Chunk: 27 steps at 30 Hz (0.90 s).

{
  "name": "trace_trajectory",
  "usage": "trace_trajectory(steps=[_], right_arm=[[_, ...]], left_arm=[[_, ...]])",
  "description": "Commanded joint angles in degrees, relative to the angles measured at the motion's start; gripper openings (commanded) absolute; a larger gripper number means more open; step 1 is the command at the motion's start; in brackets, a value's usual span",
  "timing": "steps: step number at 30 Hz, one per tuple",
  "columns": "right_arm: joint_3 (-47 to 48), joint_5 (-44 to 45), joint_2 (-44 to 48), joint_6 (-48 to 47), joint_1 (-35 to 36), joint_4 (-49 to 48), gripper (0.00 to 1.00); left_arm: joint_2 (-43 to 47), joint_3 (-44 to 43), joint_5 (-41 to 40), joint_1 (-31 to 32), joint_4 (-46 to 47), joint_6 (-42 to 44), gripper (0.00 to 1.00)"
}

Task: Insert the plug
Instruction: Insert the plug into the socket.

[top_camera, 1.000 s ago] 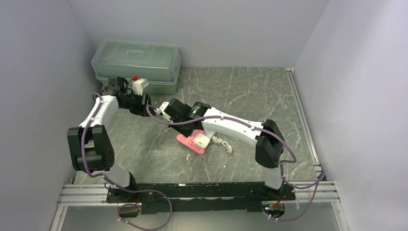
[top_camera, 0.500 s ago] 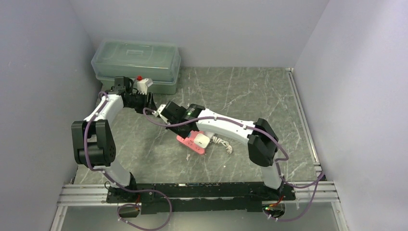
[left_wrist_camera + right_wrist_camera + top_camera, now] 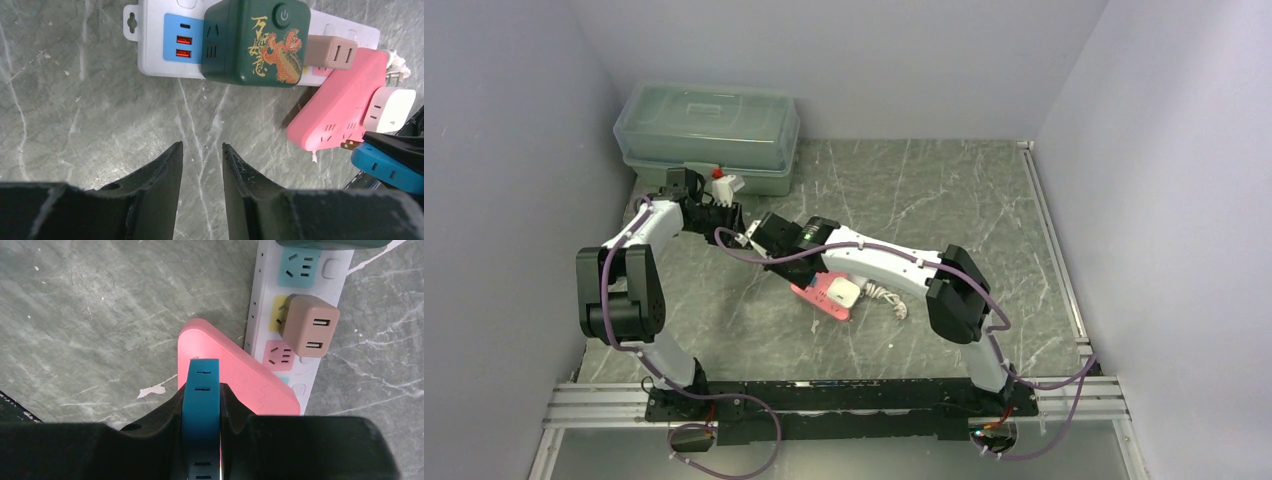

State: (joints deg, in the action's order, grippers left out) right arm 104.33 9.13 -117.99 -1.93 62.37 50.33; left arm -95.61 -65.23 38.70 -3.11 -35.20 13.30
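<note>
Over at the far left a clear lidded bin (image 3: 707, 125) sits against the back wall on the grey marbled table (image 3: 75, 100). In front of it the left gripper (image 3: 202, 147) hangs over bare tabletop, its two black fingers (image 3: 165, 170) parted by a narrow gap with nothing between them. Just beyond its tips lies a white power strip (image 3: 150, 55), with a dark green cube adapter (image 3: 255, 42) bearing a gold dragon plugged into it and a tan adapter (image 3: 330, 52) seated right beside that. Further right comes a pink power strip (image 3: 340, 107), one end up against the white strip's side, with a white charger (image 3: 390, 107) plugged into it. The right gripper (image 3: 201, 390) is clamped tight on the blue plug (image 3: 201, 430) — the plug stands edge-on between the fingers, above the near end of the pink strip, and whether it touches the strip I cannot tell. The right arm (image 3: 884, 262) reaches in from the right, low across the middle of the table.
</note>
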Motion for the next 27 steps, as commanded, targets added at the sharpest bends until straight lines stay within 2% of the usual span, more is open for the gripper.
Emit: trace_trajectory(steps=[1,9,27], right_arm=[[2.23,1.76,-0.48,-0.39,0.38,1.40,0.00],[1.95,1.83,-1.32,-0.38,0.39,2.43,0.00],[2.27,1.94,-2.12,-0.38,0.30,2.61,0.00]], left_arm=[[-0.58,0.62,-0.37,0.24,0.09,2.26,0.40],[-0.05,1.89,-1.92,0.24,0.54,3.72,0.45],[1.38,2.93,-3.45,0.22,0.66,5.24,0.45]])
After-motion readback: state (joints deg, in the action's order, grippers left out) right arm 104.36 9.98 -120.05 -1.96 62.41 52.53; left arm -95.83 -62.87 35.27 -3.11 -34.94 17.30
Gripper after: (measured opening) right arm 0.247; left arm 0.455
